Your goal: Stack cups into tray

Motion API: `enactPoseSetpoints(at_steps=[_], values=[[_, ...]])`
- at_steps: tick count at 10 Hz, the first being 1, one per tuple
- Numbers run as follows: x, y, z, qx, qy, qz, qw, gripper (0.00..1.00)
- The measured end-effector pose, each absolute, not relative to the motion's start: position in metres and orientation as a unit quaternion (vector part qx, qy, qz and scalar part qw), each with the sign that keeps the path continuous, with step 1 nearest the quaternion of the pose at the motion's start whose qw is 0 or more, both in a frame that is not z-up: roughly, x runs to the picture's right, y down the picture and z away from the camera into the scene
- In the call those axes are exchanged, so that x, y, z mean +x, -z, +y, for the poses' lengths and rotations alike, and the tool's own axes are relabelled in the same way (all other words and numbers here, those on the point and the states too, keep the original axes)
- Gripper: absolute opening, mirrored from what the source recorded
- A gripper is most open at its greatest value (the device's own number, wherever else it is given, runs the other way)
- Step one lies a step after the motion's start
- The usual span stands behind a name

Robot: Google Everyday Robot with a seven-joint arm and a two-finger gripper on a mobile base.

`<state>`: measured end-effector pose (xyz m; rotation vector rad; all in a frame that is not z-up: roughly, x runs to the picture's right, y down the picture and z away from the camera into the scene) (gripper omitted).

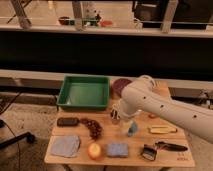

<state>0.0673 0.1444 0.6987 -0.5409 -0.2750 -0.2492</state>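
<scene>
Pretty dim, warm-lit room. Light wooden table (167,158) sits on a speckled grey floor (31,116). Behind it there's a pale ledge (40,76), then a wide dark wall panel (100,52), with metal posts (77,15) up top. Black stand legs (15,141) poke in at the left.

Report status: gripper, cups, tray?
Gripper open, well above table near steel cup. Blue cup beside it on table. Tray holds no cups. Grapes lie left of the steel cup.
</scene>
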Motion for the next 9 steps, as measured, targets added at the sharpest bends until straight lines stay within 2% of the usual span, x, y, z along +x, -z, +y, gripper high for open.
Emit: enactPoseSetpoints(at_steps=[9], values=[[0.044,-0.736,0.157,-0.291,0.042,-0.119,0.949,0.8]])
